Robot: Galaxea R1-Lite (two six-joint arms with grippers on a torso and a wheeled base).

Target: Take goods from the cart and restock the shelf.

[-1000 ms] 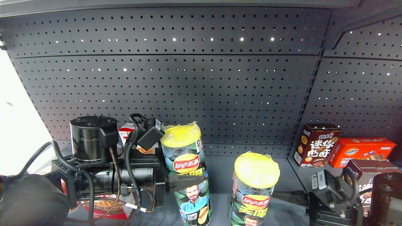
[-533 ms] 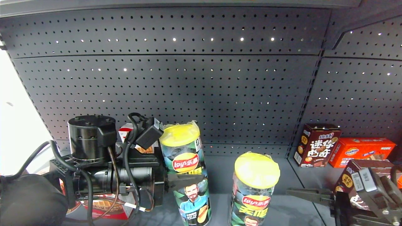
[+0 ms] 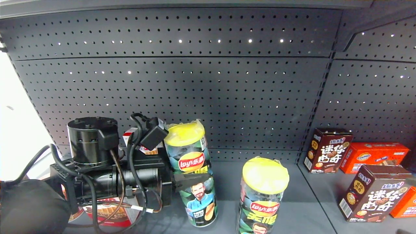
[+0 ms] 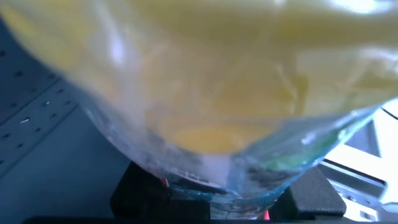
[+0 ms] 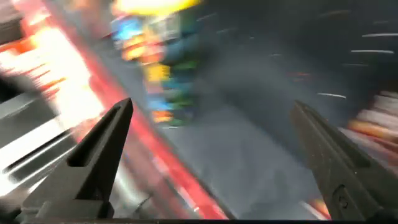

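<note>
The right gripper (image 5: 211, 103), fingers spread, has left the shelf (image 3: 292, 211). The left gripper (image 3: 194, 180) pinches one chip can (image 3: 190, 156) left of the second can (image 3: 264, 195); right of it, two brown boxes (image 3: 328, 149).

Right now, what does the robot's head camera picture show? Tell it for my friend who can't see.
The robot's left gripper holds a yellow-lidded chip can at the left of a dark shelf. A second can stands apart to its right, and brown boxes and an orange box sit farther right, before a pegboard wall.
</note>
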